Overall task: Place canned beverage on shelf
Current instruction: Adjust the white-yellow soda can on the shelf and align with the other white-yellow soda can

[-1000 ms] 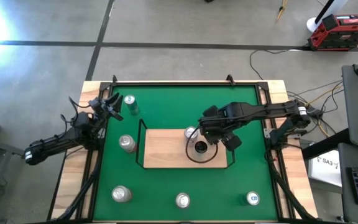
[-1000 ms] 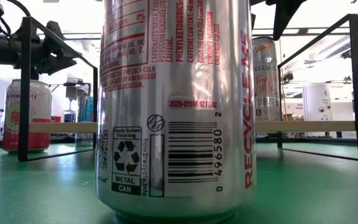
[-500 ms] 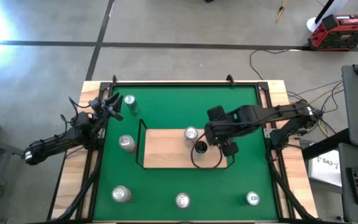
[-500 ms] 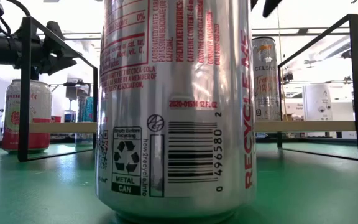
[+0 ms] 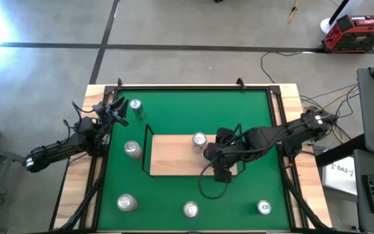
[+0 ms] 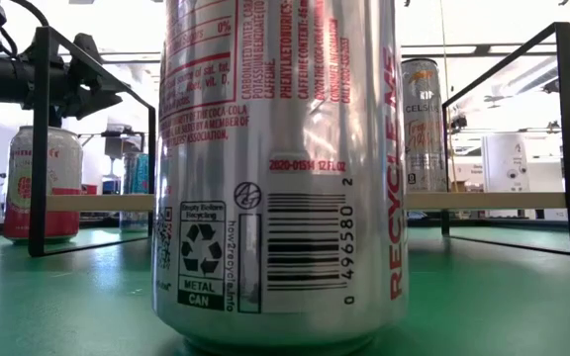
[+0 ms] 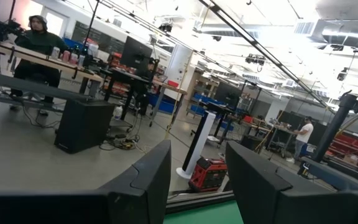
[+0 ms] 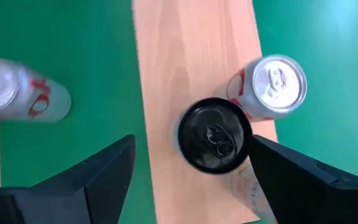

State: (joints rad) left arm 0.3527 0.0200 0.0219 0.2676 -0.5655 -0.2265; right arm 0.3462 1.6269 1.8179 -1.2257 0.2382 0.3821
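Start at the left of the high view: your left tool [image 5: 113, 110] waits at the left rim of the green worktop [image 5: 174, 110], and its wrist view shows its two dark fingers [image 7: 148, 180] spread apart with nothing between them, looking out into the room where a seated person [image 7: 37, 38] shows far off. Just beside that tool stands a teal-sided can [image 5: 136, 107], and nearer the shelf a silver can [image 5: 132, 149] sits on the felt, close to the black wire rail. Along the near edge you have three more cans, one at the left [image 5: 126, 203], one in the middle [image 5: 191, 209] and a blue-topped one at the right [image 5: 263, 207]. The shelf [image 5: 171, 156] lies mid-worktop, and on its right half a silver-topped can [image 5: 199, 140] stands upright. Right beside it stands a black-topped can [image 8: 214, 135]; in the high view it is probably hidden under the arm. Your right tool [image 5: 221, 170] hangs over the shelf's right front edge, its fingers [image 8: 98, 180] wide apart above the black-topped can and clasping nothing. In the low view, a large silver can [image 6: 280, 168] fills the foreground.
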